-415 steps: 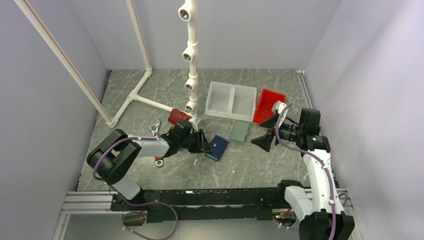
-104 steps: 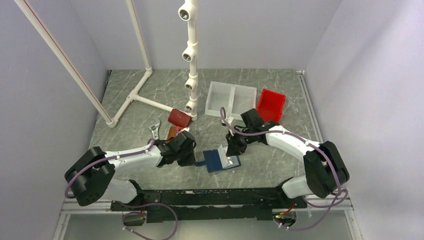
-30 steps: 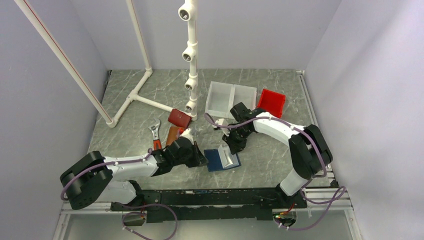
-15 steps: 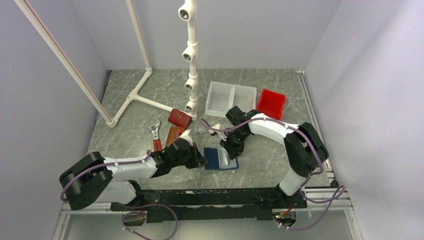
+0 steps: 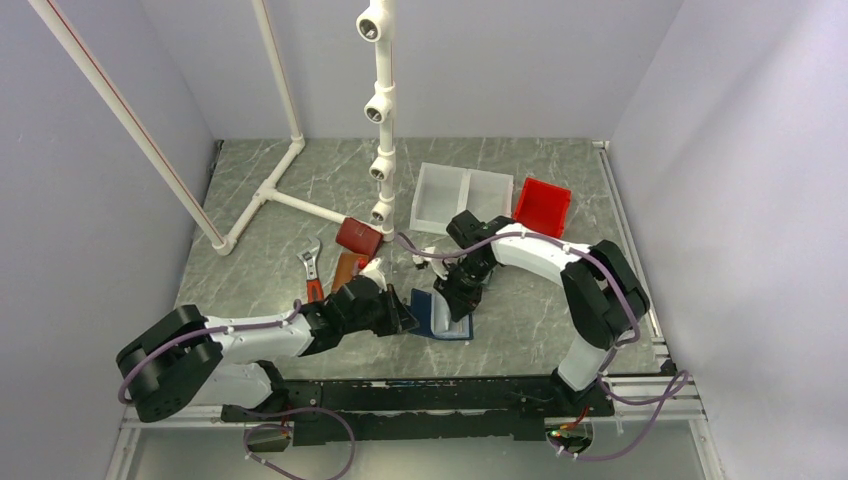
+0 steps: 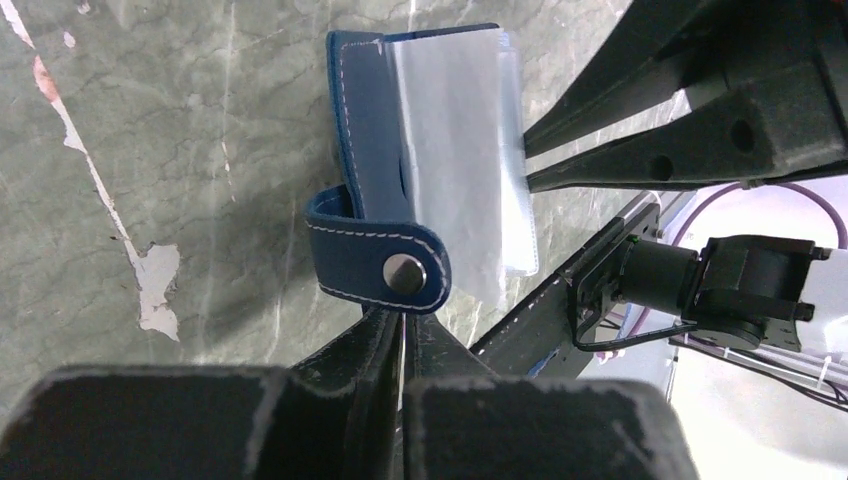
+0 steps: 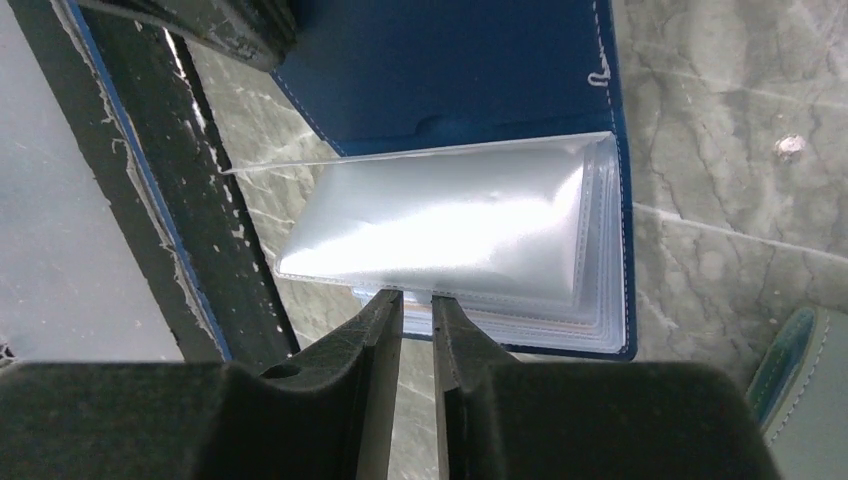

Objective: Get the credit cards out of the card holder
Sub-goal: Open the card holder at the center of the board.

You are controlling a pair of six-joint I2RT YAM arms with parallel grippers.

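The card holder (image 5: 426,308) lies open on the table, navy blue, with a stack of clear sleeves (image 7: 450,215). A thin orange-tan edge of the credit cards (image 7: 520,322) shows inside the sleeves. My left gripper (image 5: 405,318) is at the holder's left side. Its jaws are all but together at the strap tab with the snap stud (image 6: 405,272). My right gripper (image 7: 417,297) stands over the sleeves' free edge. Its fingers are a narrow gap apart, and I cannot tell whether a sleeve is pinched. From the left wrist view the right gripper (image 6: 528,168) reaches in at the sleeves' edge.
A clear two-compartment tray (image 5: 462,203) and a red bin (image 5: 542,207) stand behind the right arm. A dark red wallet (image 5: 358,236), a brown wallet (image 5: 345,270) and a wrench (image 5: 312,268) lie left. A white pipe frame (image 5: 380,110) rises behind. A grey-green wallet (image 7: 798,385) lies close by.
The right gripper has slid left and nearer, onto the sleeves' edge. The card holder has shifted slightly left. Both pairs of jaws have nearly closed.
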